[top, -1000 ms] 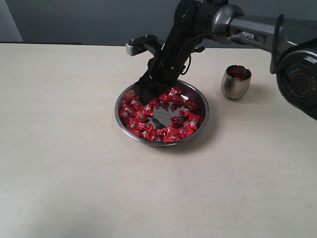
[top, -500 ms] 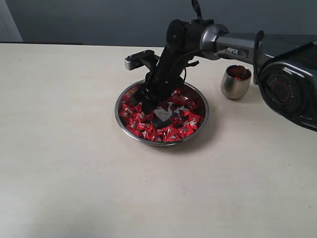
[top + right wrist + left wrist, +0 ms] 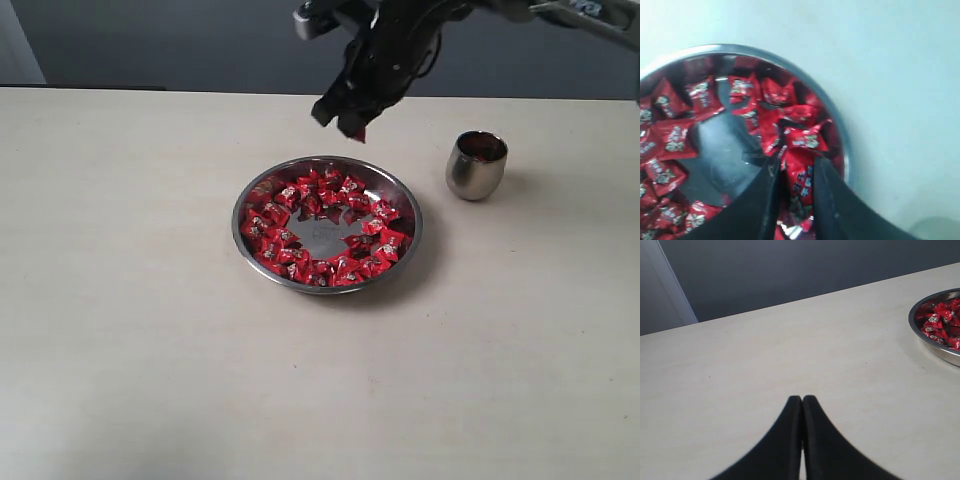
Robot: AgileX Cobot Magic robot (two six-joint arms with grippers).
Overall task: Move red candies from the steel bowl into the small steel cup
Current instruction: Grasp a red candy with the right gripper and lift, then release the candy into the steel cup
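Note:
The steel bowl (image 3: 400, 195) sits mid-table, ringed inside with many red candies (image 3: 300, 262). High above its far rim hangs my right gripper (image 3: 345, 122), shut on one red candy (image 3: 357, 133). The right wrist view shows that candy (image 3: 800, 182) pinched between the two black fingers, with the bowl (image 3: 840, 135) below. The small steel cup (image 3: 475, 167) stands upright to the right of the bowl, something red inside it. My left gripper (image 3: 802, 399) is shut on nothing, high over bare table, with the bowl's edge (image 3: 920, 337) off to one side.
The pale tabletop (image 3: 150, 350) stretches wide around the bowl and cup. A dark wall (image 3: 150, 40) runs behind the table's far edge. The right arm (image 3: 560, 12) reaches in from the upper right.
My right gripper has risen out of the bowl, carrying one red candy up above the bowl's far rim. The candies in the bowl have shifted a little.

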